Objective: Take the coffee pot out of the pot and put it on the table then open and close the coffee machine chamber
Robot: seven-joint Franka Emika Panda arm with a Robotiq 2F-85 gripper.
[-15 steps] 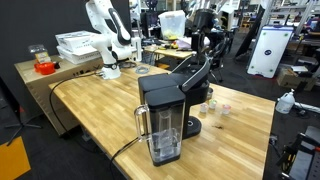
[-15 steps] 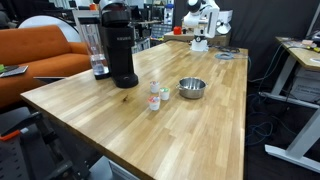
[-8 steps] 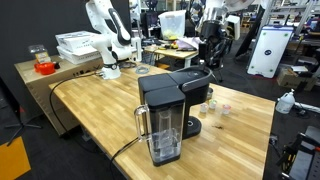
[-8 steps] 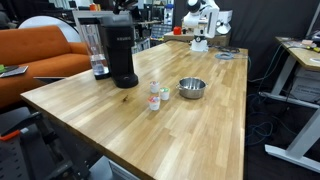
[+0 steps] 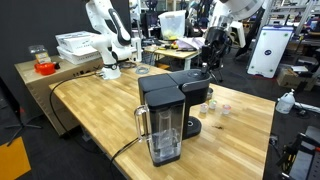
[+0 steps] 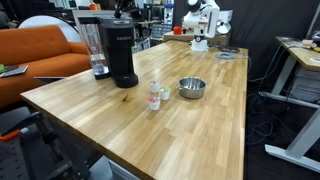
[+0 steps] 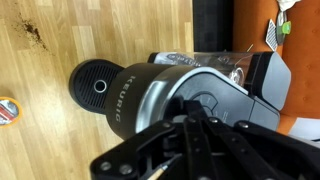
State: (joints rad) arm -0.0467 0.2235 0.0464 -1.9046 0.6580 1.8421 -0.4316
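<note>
Gripper point(image 7: 190, 122) is pinched fully closed with nothing in it, hanging just above the coffee machine chamber point(image 7: 150, 95), whose lid is down. One coffee machine point(image 5: 168, 112) stands by a long edge of the table point(image 6: 190, 130). One metal bowl point(image 6: 192, 88) sits mid-table with three small cups point(image 6: 155, 98) beside it, contents too small to tell.

coffee machine point(image 5: 160, 98): black | table point(image 6: 190, 135): light wood, plank grain | bowl point(image 6: 192, 88): seemingly silvery
</note>
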